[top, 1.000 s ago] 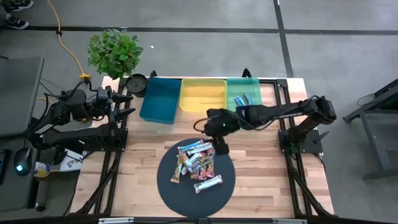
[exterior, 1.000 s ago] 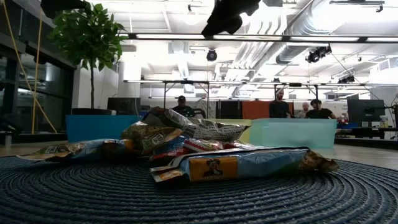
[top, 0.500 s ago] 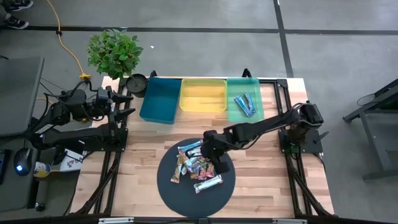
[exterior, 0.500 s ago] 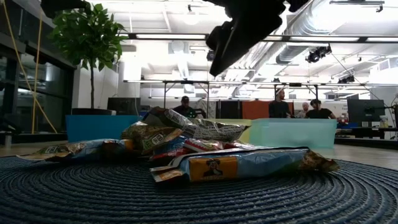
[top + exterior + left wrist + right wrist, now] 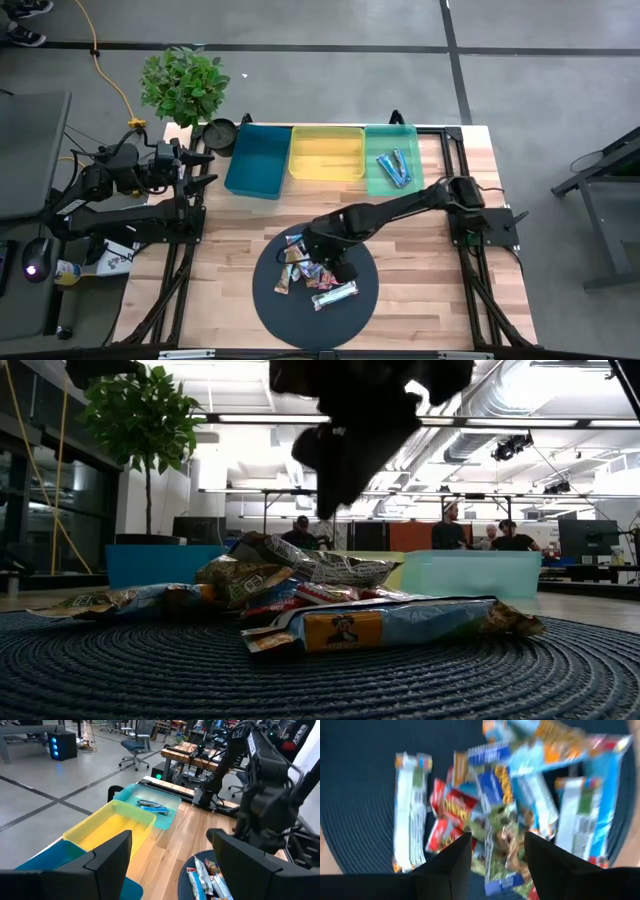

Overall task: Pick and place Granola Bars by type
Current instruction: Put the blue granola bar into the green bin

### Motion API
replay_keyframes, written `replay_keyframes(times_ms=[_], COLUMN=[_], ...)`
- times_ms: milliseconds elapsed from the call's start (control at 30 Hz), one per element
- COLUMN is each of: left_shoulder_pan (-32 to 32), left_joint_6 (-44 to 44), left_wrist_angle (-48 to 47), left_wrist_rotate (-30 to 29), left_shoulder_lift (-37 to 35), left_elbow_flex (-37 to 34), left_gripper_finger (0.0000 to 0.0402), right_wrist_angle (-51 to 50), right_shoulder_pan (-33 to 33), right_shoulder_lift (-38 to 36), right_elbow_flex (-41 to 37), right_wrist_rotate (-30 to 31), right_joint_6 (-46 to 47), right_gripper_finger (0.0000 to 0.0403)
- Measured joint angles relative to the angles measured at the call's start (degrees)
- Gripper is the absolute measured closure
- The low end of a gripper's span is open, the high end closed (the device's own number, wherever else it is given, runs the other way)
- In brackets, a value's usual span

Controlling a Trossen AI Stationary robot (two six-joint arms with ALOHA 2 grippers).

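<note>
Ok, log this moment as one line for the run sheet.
right gripper: open, empty, above bar pile on dark mat | left gripper: open, parked off table | green bin: two blue bars

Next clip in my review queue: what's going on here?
A two-armed robot is sorting granola bars from a pile on a round dark mat into bins. The right hand, open and empty, hovers over the pile. Two blue bars already lie in the green bin; the yellow bin and blue bin look empty. The left hand waits, open, at the table's left edge.
</note>
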Motion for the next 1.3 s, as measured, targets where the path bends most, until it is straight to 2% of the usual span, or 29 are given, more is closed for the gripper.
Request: replay_keyframes(times_ms=[533, 1300], left_shoulder_pan=[0.0, 0.0], left_joint_6=[0.0, 0.0], left_wrist_angle=[0.0, 0.0], left_wrist_rotate=[0.0, 0.6], left_shoulder_lift=[0.0, 0.0], left_elbow_flex=[0.0, 0.0], left_gripper_finger=[0.0129, 0.0129], right_wrist_angle=[-0.3, 1.4], right_shoulder_pan=[-1.4, -1.3], right_shoulder_lift=[4.4, 7.0], right_elbow_flex=[0.5, 0.4], right_wrist_rotate=[-1.0, -1.7], right_joint_6=[0.0, 2.8], right_gripper_finger=[0.0238, 0.0238])
